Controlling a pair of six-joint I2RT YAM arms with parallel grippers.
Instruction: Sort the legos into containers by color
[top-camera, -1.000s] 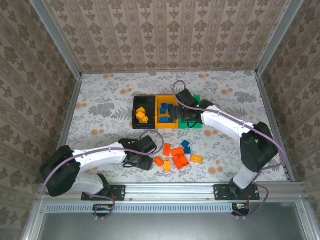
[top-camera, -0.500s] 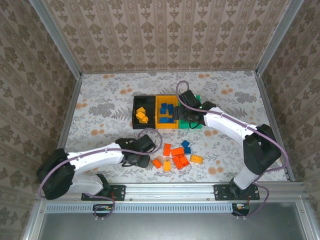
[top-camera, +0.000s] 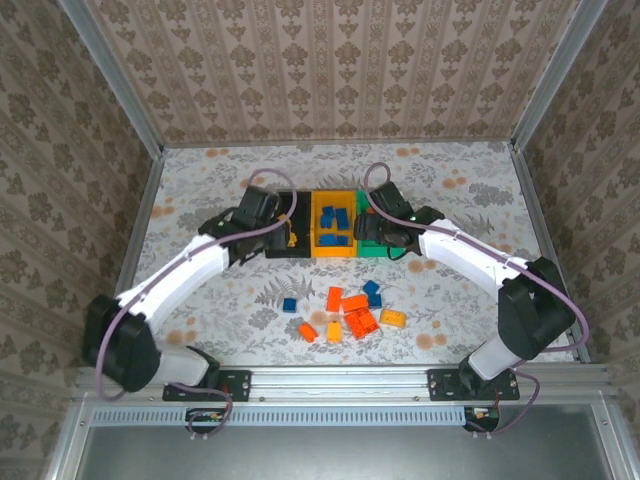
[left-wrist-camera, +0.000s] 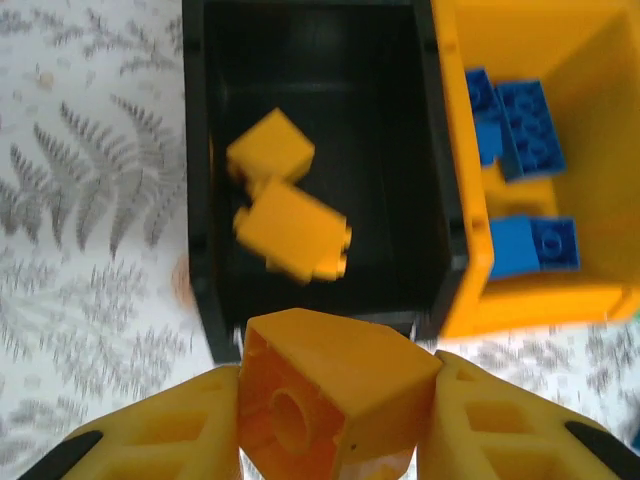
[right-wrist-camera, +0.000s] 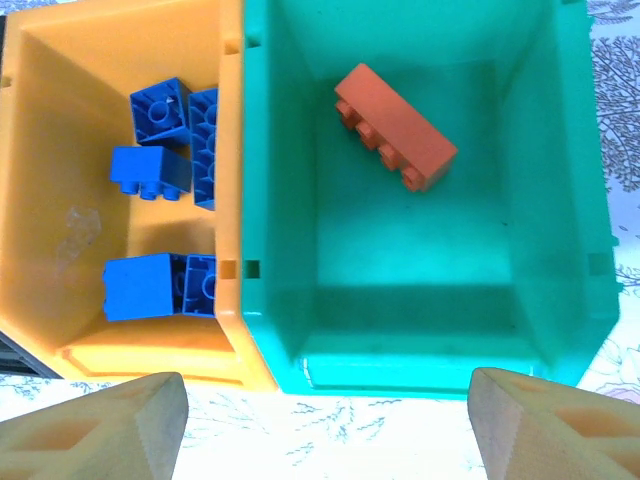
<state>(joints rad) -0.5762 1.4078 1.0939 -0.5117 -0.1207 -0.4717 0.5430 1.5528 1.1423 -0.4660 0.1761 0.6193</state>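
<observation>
My left gripper (left-wrist-camera: 337, 388) is shut on a yellow-orange lego (left-wrist-camera: 330, 395), held at the near edge of the black container (left-wrist-camera: 200, 200), where two yellow legos (left-wrist-camera: 290, 235) lie. In the top view the left gripper (top-camera: 282, 232) is over that black container (top-camera: 285, 253). The yellow container (right-wrist-camera: 225, 200) holds several blue legos (right-wrist-camera: 150, 170). My right gripper (right-wrist-camera: 325, 435) is open with nothing in it, over the green container (right-wrist-camera: 270, 150), which holds one orange-red lego (right-wrist-camera: 395, 128). Loose legos (top-camera: 355, 303) in orange-red, blue and yellow lie on the table in front.
The three containers stand side by side mid-table: black, yellow (top-camera: 334, 254), green (top-camera: 372, 252). A single blue lego (top-camera: 289, 304) lies left of the pile. Metal frame rails and patterned walls bound the floral table (top-camera: 200, 200).
My left gripper closed on a yellow-orange lego at the loose pile and swung back and up to the black container. The right gripper drifted slightly rightward to the green container.
</observation>
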